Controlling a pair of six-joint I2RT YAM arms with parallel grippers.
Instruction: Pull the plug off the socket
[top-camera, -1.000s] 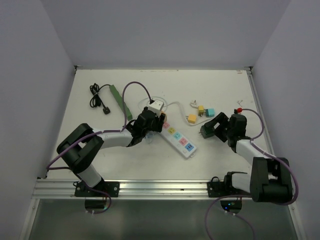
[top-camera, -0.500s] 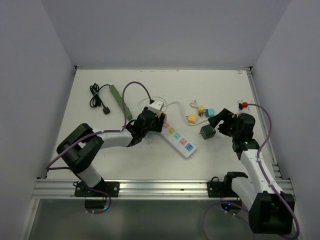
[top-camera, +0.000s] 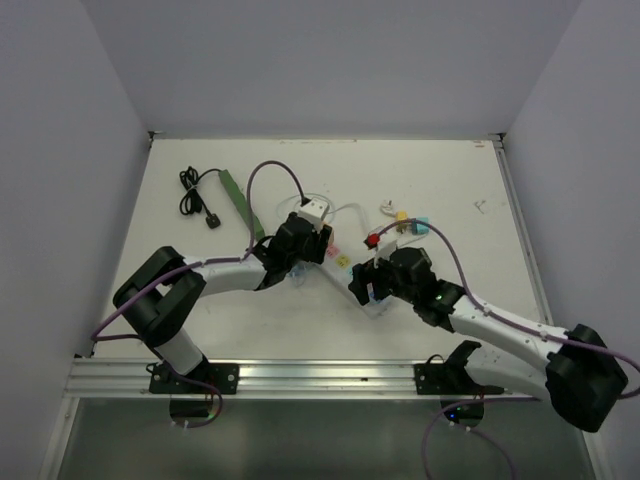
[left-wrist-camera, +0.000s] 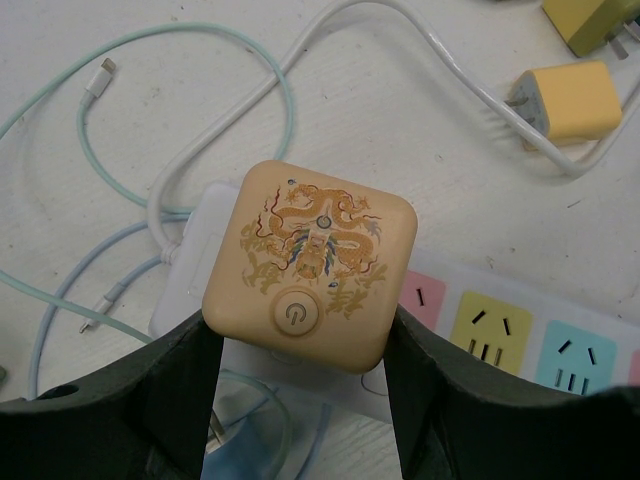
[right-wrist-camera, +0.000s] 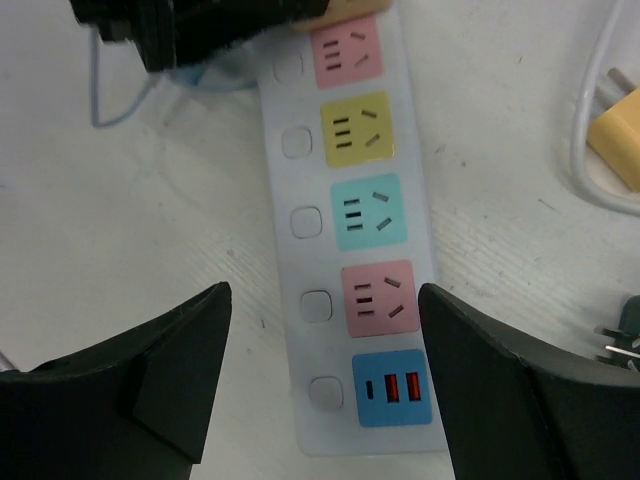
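One beige plug (left-wrist-camera: 310, 265) in white power strip (right-wrist-camera: 345, 220)

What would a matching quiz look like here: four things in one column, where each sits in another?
1. dragon plug
2. yellow plug
3. right gripper
4. black cable

a. loose by the white cord
b. open above the power strip
c. clamped in the left gripper
d. coiled, far left

Pairs: 1-c, 2-a, 3-b, 4-d.
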